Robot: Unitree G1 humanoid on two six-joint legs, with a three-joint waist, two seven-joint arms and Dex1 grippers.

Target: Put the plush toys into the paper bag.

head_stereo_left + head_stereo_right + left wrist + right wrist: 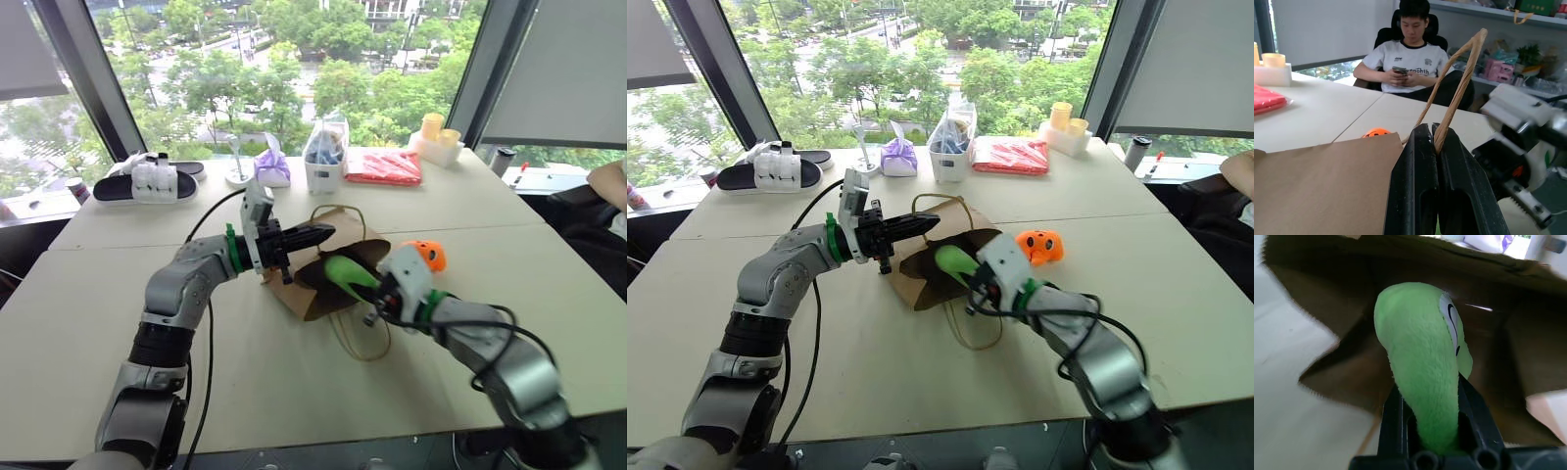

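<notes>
The brown paper bag [306, 296] lies on the table with its dark mouth gaping toward my right arm. My left gripper [319, 235] is shut on the bag's tan cord handle [1459, 83] and holds the upper edge up. My right gripper [1425, 387] is shut on the green plush toy [348, 271], whose front end sits at the bag's mouth, against the dark inside. The orange plush toy [428, 255] rests on the table just right of the bag, beside my right wrist.
The bag's other cord loop [362, 343] lies on the table near me. Along the far edge stand black-and-white sandals [147, 181], a purple pouch [272, 168], a white container [324, 162], a red packet [384, 166] and yellow cups [436, 137]. A person [1410, 54] sits beyond the right side.
</notes>
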